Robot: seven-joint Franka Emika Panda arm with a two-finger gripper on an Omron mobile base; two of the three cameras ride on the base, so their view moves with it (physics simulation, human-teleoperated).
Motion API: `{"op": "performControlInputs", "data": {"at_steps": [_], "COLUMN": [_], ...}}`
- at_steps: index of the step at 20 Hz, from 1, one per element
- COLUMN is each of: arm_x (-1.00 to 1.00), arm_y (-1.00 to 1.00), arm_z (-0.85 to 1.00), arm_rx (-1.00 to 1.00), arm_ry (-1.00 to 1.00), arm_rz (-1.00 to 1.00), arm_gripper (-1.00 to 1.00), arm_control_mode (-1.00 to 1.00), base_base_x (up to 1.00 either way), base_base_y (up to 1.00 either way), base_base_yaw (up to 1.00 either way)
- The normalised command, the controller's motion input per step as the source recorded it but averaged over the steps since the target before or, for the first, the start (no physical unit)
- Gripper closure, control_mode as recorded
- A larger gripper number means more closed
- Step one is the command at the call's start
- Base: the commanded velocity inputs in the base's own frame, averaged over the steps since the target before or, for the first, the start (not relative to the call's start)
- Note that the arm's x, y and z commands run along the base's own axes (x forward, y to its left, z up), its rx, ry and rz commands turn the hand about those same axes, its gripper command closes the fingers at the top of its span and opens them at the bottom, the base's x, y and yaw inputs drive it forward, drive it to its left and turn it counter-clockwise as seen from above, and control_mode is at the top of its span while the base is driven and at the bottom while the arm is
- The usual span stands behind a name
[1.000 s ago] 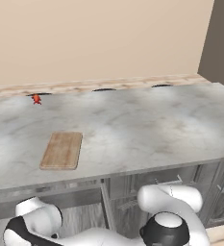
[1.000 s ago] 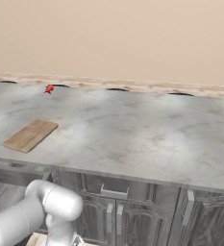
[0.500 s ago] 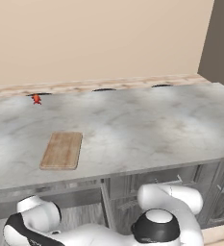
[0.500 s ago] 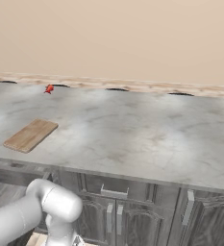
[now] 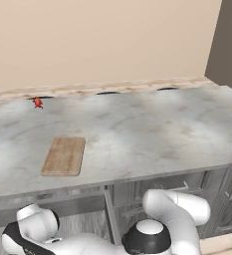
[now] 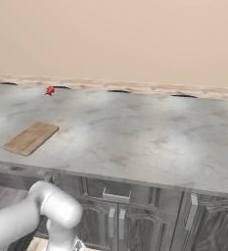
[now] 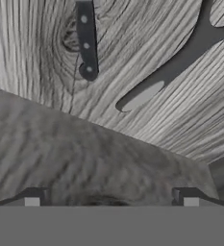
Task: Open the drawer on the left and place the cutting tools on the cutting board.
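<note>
- Looking into the open drawer (image 7: pixel 60 153), we see its wood-grain floor close under the hand.
- Our board (image 5: pixel 64 155) waits on the counter (image 5: pixel 152 129), bare.
- We should centre over the knife (image 7: pixel 86 41) handle; shears (image 7: pixel 180 60) lie just beside it.
- Our gripper (image 7: pixel 111 199) is spread wide, holding nothing.

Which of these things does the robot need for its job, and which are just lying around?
Needed for the job:
- cutting board on the counter
- knife handle lying in the drawer
- drawer it lies in
- the tool, open above the drawer

Just lying about:
- shears beside the knife handle
- tiny red object by the wall
- cabinet doors
</note>
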Motion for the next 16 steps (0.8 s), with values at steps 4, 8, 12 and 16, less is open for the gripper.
{"op": "performControlInputs", "data": {"at_steps": [4, 8, 12, 16], "arm_x": [0.0, 0.01, 0.12, 0.02], "arm_y": [0.25, 0.23, 0.15, 0.02], "arm_z": [-0.18, -0.19, -0.23, -0.29], "arm_rx": [-0.25, -0.21, -0.19, -0.12], "arm_ry": [-0.14, -0.14, -0.13, -0.16], "arm_rz": [-0.04, -0.01, -0.01, 0.0], "arm_gripper": [-1.0, -1.0, -1.0, -1.0], "arm_control_mode": [-1.0, -1.0, -1.0, -1.0], "base_base_x": [0.0, 0.0, 0.0, 0.0], "base_base_y": [0.0, 0.0, 0.0, 0.0], "base_base_yaw": [0.0, 0.0, 0.0, 0.0]}}
